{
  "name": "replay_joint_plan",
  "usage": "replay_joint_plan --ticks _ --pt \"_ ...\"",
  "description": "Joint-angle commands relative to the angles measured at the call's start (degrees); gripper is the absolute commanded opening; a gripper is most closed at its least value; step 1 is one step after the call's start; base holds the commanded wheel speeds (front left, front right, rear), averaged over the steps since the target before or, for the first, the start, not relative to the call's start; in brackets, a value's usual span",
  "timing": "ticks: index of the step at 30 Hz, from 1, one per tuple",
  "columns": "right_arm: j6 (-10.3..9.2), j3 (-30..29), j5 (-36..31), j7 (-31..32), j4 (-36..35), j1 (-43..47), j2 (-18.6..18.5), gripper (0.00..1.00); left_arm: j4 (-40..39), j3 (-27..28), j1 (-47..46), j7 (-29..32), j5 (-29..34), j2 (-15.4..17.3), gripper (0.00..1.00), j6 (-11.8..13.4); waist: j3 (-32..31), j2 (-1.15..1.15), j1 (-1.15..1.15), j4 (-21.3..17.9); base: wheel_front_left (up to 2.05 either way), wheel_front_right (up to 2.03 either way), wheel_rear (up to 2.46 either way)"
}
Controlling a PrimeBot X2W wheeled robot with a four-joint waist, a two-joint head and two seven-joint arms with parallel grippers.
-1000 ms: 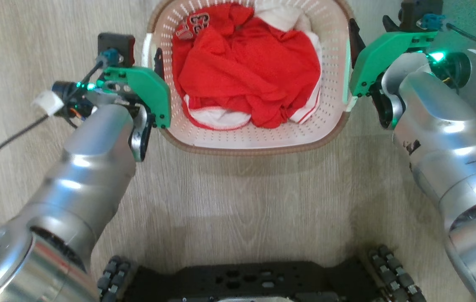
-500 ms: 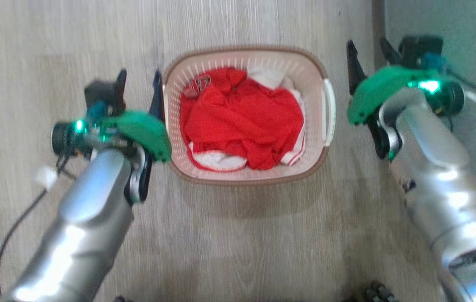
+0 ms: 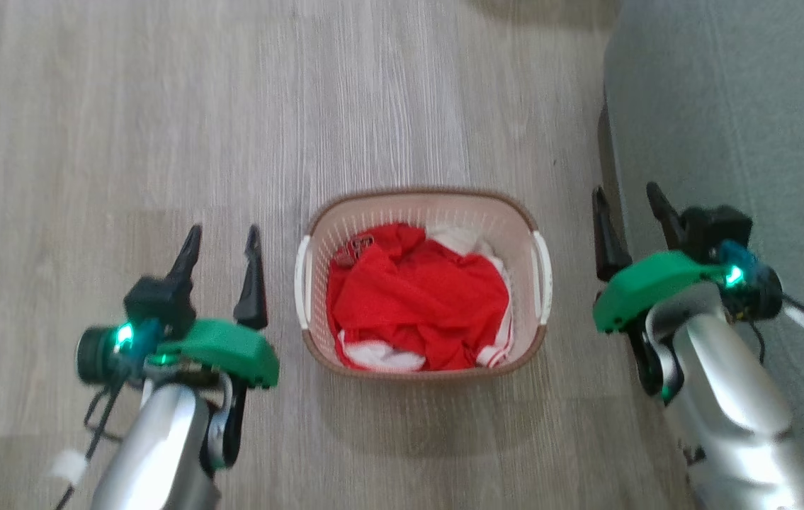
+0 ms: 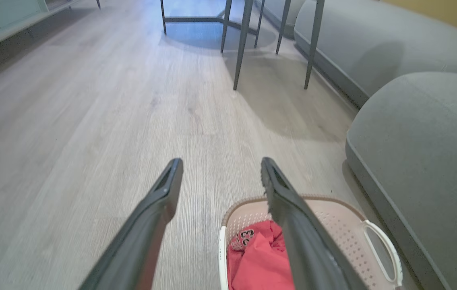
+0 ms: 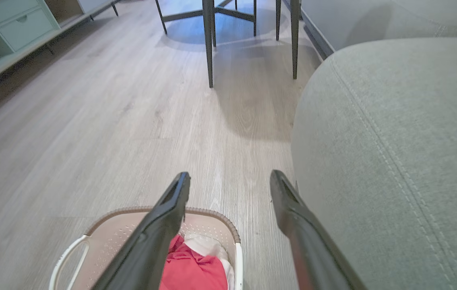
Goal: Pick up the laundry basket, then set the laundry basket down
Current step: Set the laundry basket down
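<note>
Here, the laundry basket (image 3: 419, 211) holds red and white clothes (image 3: 416, 304).

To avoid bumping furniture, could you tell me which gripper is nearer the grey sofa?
Right. The right gripper hovers at the edge of the sofa; the left gripper is across the laundry basket from it.

Living room: grey sofa (image 3: 727, 106), wooden floor (image 3: 161, 106)
</note>
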Motion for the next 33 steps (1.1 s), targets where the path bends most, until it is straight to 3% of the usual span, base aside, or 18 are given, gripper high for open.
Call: replay_joint_plan --ticks 1,8,14,33 --pt "-0.09 0.71 -0.42 -0.75 -3.18 1.38 0.86 1.0 -3.24 3.02 0.45 -0.53 0.92 0.36 1.0 -0.21 -3.42 -0.01 0.01 0.5 0.0 0.0 0.0" --pt "-0.09 -1.4 -1.18 -0.75 -12.52 10.79 0.87 1.0 -8.76 6.31 8.63 -0.53 3.26 -1.34 1.0 -2.05 -8.44 -0.01 0.01 1.38 0.0 0.0 0.0" --pt "-0.09 -2.13 -2.02 -0.75 -18.33 18.3 0.87 1.0 -11.43 8.58 13.37 -0.53 4.75 -2.08 1.0 -2.17 -11.8 -0.01 0.01 1.71 0.0 0.0 0.0" --pt "-0.09 -2.98 -1.77 -0.75 -23.94 27.85 0.87 1.0 -16.72 12.27 24.25 -0.53 6.38 -3.35 1.0 -2.19 -17.38 -0.01 0.01 0.59 0.0 0.0 0.0"
